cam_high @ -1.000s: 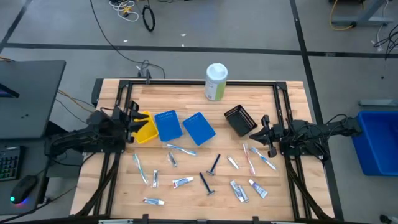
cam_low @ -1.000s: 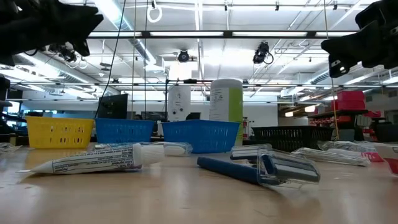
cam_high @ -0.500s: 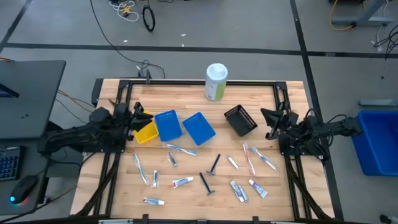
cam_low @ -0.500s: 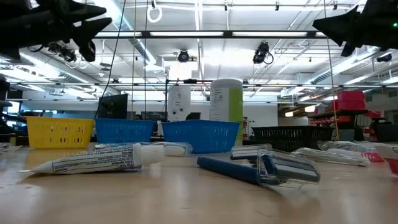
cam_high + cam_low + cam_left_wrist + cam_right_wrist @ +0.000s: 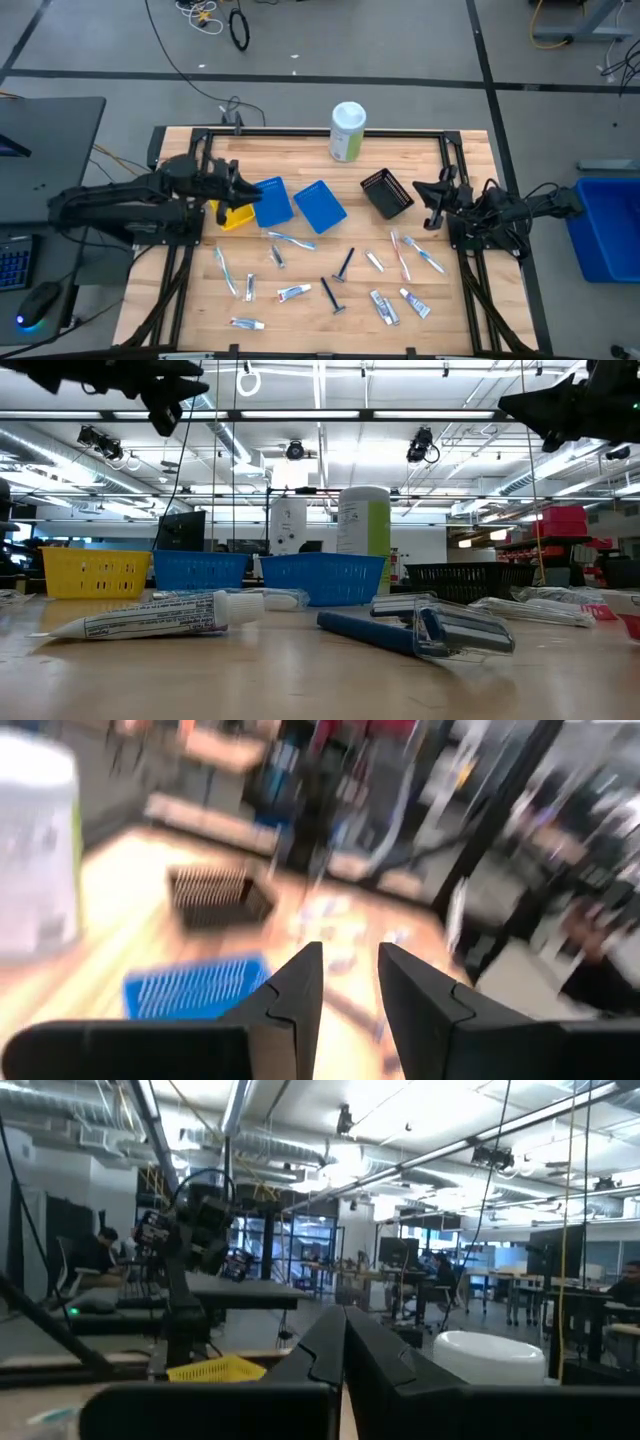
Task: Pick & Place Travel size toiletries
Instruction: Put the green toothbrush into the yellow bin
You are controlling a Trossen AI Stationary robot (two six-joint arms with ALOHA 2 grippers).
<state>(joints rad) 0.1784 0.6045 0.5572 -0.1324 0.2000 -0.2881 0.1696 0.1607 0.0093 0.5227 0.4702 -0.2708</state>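
My left gripper (image 5: 243, 185) hangs empty, fingers parted, over the blue plastic trays (image 5: 269, 201) toward the bench's left edge, poised to reach. My right gripper (image 5: 424, 190), clenched empty, waits at the right edge. Small toothpaste tubes, toothbrushes and razors (image 5: 337, 270) lie scattered along the front.

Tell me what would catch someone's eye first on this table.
Probably the three bright baskets in a row at the table's left back: a yellow basket and two blue baskets, with a tall white-green canister behind them at the back edge. Nearer the front, small toothpaste tubes, toothbrushes and a razor lie scattered across the wood.
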